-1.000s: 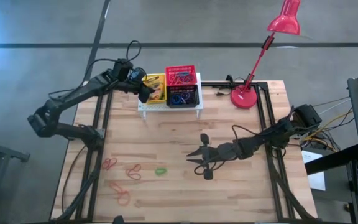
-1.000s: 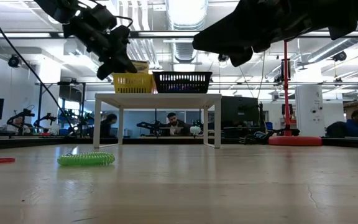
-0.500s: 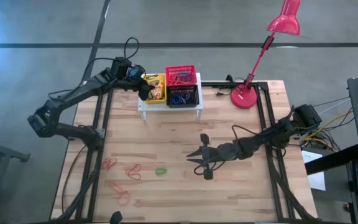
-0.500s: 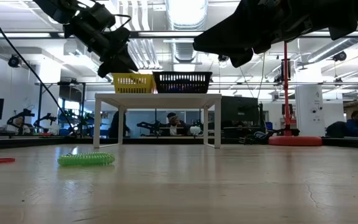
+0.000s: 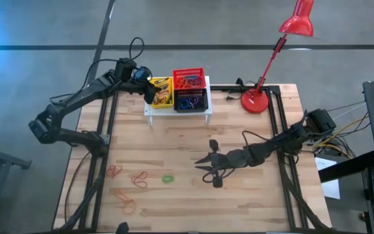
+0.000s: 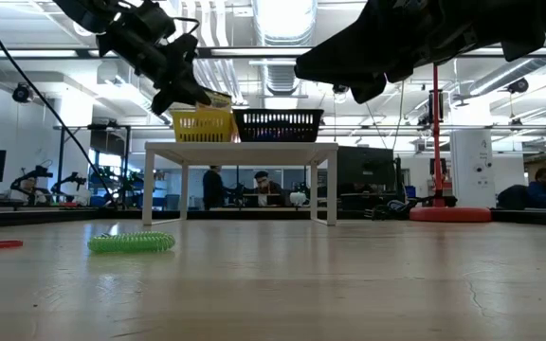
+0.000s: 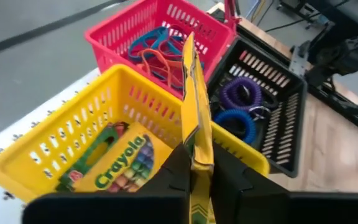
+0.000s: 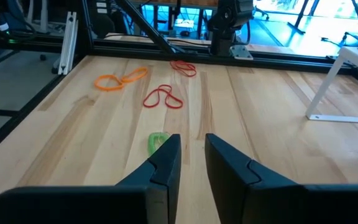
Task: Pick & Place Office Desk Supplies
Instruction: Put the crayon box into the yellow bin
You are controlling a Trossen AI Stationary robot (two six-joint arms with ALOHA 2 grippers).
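Observation:
My left gripper is over the yellow mesh basket on the white stand and is shut on a yellow-and-green crayon box. A second crayon box lies flat in that basket. The red basket holds elastic loops; the black basket holds purple and blue coils. My right gripper hangs narrowly open above mid-table, touching nothing. A green coil and red and orange loops lie on the table. My left gripper pinches the crayon box between its two fingers at the box's near end, one finger on each broad face. The box stands edge-on, still partly in the yellow basket, reaching out beyond the fingertips.
The red desk lamp's base stands at the table's far right, its arm slanting up over the edge. More loops and an orange one lie near the left front. People move in the room behind the stand.
My left gripper has shifted slightly up and toward the table's far edge over the yellow basket, the crayon box staying in its hold. My right arm has kept still.

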